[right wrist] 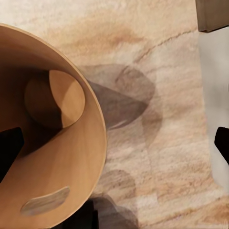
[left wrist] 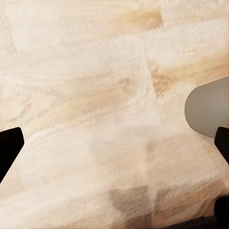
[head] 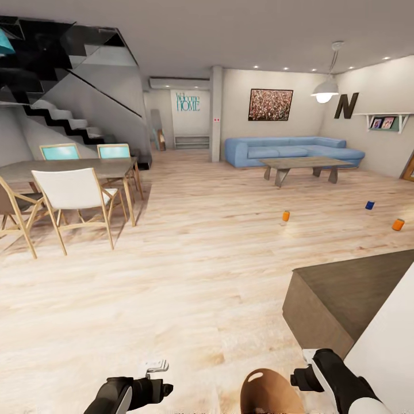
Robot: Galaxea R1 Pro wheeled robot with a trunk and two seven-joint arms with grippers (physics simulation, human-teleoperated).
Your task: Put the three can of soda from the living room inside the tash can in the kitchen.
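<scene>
Three cans of soda stand on the light wood floor of the living room ahead to the right: an orange one (head: 286,215), a dark blue one (head: 370,205) and another orange one (head: 398,224). The tash can (head: 270,392) sits on the floor just in front of me between my arms, its brown inside showing. My left gripper (head: 164,390) (left wrist: 114,145) is open over bare floor, with the bin's grey outside (left wrist: 207,112) beside it. My right gripper (head: 299,379) (right wrist: 114,145) is open and straddles the bin's rim (right wrist: 98,143), one finger over its inside.
A dining table (head: 86,168) with several chairs stands at the left, below a staircase (head: 63,118). A blue sofa (head: 290,149) and coffee table (head: 307,165) are at the back. A dark low block (head: 345,293) and a white surface (head: 391,351) lie close on my right.
</scene>
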